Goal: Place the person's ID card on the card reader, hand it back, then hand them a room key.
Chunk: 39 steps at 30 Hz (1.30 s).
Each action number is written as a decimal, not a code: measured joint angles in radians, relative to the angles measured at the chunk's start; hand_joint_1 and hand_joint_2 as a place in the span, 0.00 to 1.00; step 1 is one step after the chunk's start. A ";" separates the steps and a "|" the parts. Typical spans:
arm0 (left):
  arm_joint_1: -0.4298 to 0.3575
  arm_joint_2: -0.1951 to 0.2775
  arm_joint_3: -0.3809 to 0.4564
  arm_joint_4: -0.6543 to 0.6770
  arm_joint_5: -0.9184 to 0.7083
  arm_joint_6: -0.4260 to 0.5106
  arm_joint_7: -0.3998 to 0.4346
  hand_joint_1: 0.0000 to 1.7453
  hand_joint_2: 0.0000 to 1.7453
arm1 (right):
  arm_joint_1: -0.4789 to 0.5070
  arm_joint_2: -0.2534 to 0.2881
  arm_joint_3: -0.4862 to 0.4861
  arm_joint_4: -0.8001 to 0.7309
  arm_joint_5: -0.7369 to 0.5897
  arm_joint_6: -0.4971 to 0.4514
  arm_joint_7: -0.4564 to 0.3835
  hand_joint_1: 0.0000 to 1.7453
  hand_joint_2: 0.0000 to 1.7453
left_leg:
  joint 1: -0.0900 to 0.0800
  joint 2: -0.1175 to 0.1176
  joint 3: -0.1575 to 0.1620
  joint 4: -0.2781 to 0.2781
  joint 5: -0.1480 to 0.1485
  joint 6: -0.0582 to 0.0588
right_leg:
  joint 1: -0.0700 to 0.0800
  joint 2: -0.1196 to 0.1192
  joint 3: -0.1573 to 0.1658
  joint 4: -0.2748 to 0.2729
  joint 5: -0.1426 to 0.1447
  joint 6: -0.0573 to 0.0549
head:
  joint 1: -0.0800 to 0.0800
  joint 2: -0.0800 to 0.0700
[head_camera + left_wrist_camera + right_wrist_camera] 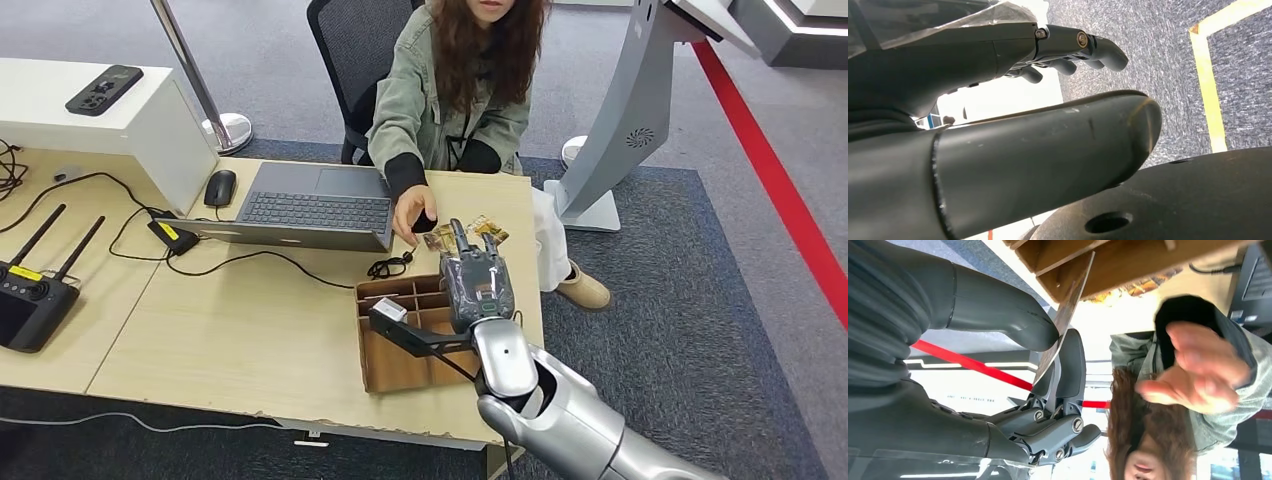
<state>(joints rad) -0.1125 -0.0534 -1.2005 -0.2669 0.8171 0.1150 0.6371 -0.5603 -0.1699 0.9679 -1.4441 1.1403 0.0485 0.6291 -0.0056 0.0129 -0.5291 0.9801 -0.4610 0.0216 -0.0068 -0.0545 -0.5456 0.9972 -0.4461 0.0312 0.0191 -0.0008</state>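
My right hand (478, 280) hovers over the far end of a cardboard divider box (388, 372), stretched toward the person. In the right wrist view it (1048, 390) pinches a thin card (1064, 319) between thumb and fingers, the card seen nearly edge-on. The person's hand (1198, 370) is spread open and blurred just beyond the card; in the head view that hand (410, 212) hovers over the table beside a small black object (426, 222). Gold-patterned cards (486, 231) lie on the table by my fingertips. My left hand (1068, 50) hangs over the carpet, fingers apart, holding nothing.
A laptop (310, 208) with a mouse (220, 187) sits on the wooden table (230, 330); cables (260, 258) trail across it. A black remote with antennas (30, 295) lies at the left. A white box (120, 120) stands behind, and a grey kiosk base (610, 150) stands right of the seated person.
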 joint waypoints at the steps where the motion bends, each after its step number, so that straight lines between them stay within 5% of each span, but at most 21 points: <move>1: 0.000 0.000 -0.001 0.000 0.000 0.000 0.000 0.00 0.00 | 0.003 -0.002 -0.006 -0.008 0.001 -0.005 0.000 1.00 1.00 | 0.000 0.000 0.000 0.000 0.000 0.000 | 0.000 0.000 0.000 0.000 0.000 0.000 | 0.000 0.000; 39: -0.003 0.001 -0.005 0.001 -0.004 -0.009 0.006 0.00 0.00 | 0.078 -0.057 -0.157 -0.196 0.013 -0.101 0.000 1.00 1.00 | 0.000 0.000 0.000 0.000 0.000 0.000 | 0.000 0.000 0.000 0.000 0.000 0.000 | 0.000 0.000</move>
<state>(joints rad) -0.1154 -0.0528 -1.2055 -0.2655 0.8127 0.1059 0.6430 -0.4827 -0.2272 0.8113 -1.6397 1.1537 -0.0526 0.6291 -0.0058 0.0129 -0.5294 0.9801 -0.4612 0.0217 -0.0070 -0.0547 -0.5456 0.9972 -0.4462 0.0313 0.0191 -0.0008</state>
